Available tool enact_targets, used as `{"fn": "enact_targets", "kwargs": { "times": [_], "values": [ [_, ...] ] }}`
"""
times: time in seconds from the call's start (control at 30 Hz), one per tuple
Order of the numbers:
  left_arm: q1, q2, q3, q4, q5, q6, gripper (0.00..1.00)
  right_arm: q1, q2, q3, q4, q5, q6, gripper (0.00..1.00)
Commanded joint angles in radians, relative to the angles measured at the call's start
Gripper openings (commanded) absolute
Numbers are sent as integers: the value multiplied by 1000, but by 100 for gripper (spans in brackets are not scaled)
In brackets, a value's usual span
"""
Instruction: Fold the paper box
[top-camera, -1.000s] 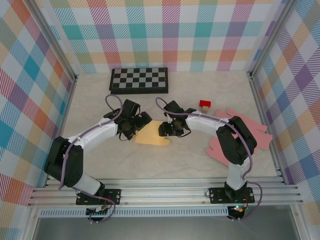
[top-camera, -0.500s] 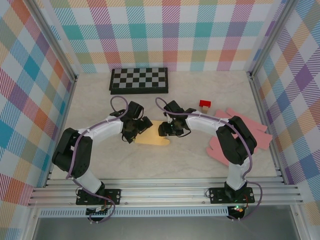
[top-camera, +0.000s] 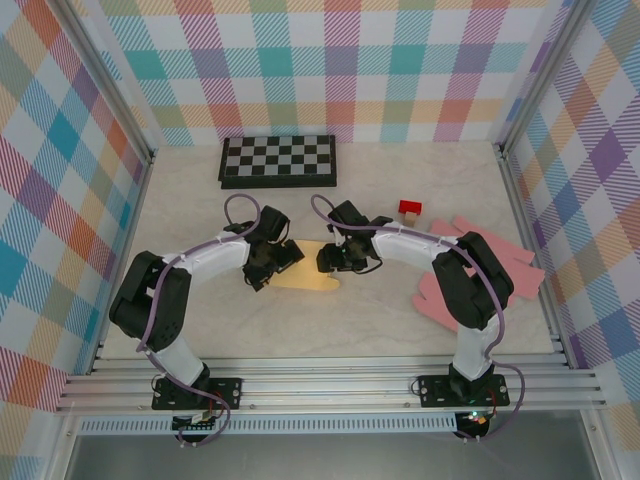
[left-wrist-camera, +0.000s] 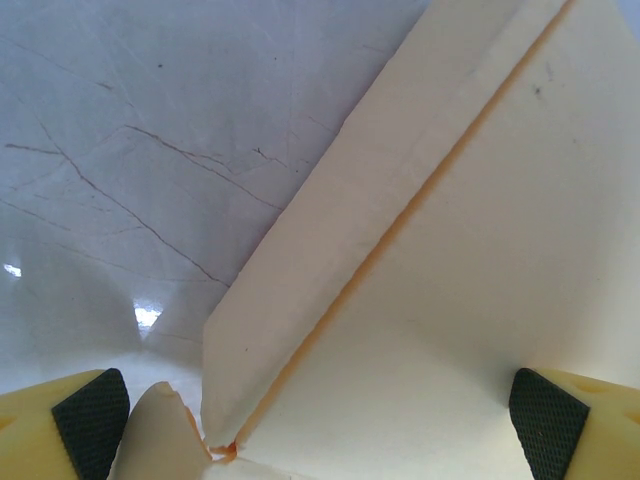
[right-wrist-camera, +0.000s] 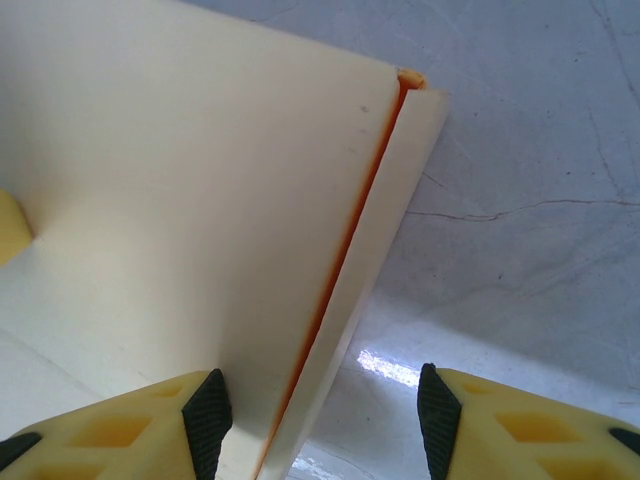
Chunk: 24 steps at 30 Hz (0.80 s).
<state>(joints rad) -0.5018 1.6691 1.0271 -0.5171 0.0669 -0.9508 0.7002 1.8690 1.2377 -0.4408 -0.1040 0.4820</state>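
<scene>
Flat cream paper box (top-camera: 305, 275) is lying mid-table between the two grippers.

In the overhead view the cream paper box is resting flat on the pale marbled table (top-camera: 400, 330), slightly left of centre, with both arms reaching in over its left and right ends. The left gripper (top-camera: 270, 262) is hovering over the box's left end with its jaws spread fully wide. In its wrist view the box (left-wrist-camera: 450, 250) and a creased side flap are lying between its black pads (left-wrist-camera: 92, 420), which are pinching nothing. The right gripper (top-camera: 335, 262) is standing at the box's right end with its jaws partly spread. In its wrist view the right gripper (right-wrist-camera: 320, 410) is straddling the edge of a narrow folded flap of the box (right-wrist-camera: 180, 200) without clamping it. Farther out, a black-and-white chessboard (top-camera: 278, 160) is lying by the back wall, a small red block (top-camera: 409, 208) is sitting right of centre, and pink flat paper sheets (top-camera: 528, 268) are lying under the right arm.
</scene>
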Motion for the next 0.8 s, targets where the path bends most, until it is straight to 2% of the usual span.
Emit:
{"fn": "enact_targets", "kwargs": {
  "times": [0.0,0.33,0.53,0.77],
  "values": [
    [-14,6,21,1,15,-14,100,-4,26,-32,-19,9,-22,56],
    [-17,7,16,5,8,-42,99,-5,32,-35,-15,9,-24,55],
    [-27,10,18,5,-12,-52,93,-6,34,-31,-21,20,-33,55],
    [-32,24,21,-6,-33,-49,92,-7,35,-31,-24,22,-36,55]
  ]
}}
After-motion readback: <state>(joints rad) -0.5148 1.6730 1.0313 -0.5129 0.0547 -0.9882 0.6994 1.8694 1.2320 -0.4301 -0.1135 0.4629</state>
